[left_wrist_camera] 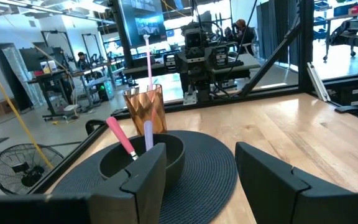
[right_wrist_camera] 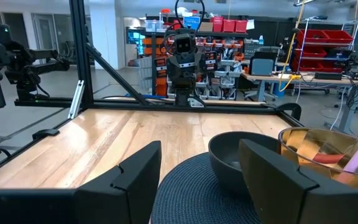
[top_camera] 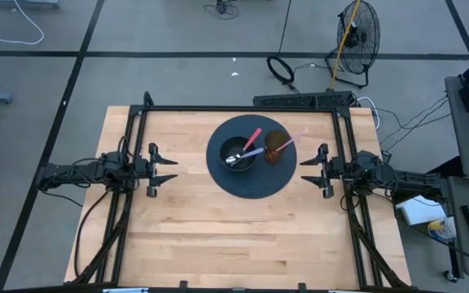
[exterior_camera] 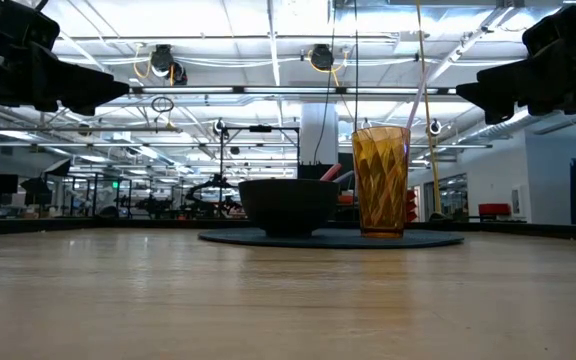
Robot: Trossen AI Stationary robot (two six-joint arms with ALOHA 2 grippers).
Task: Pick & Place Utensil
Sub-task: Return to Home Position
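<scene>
A round dark placemat lies on the wooden table's far middle. On it stand a black bowl and an amber faceted cup. Two utensils lean in the bowl, one with a pink handle and one with a lilac handle. A pale pink handle sticks out of the cup. My left gripper hovers open left of the mat. My right gripper hovers open right of it. In the left wrist view the bowl and cup lie ahead of the fingers.
A black frame runs along the table's far, left and right edges. Bare wood stretches from the mat to the near edge. A floor fan and cables lie beyond the far edge; a desk with gear stands to the right.
</scene>
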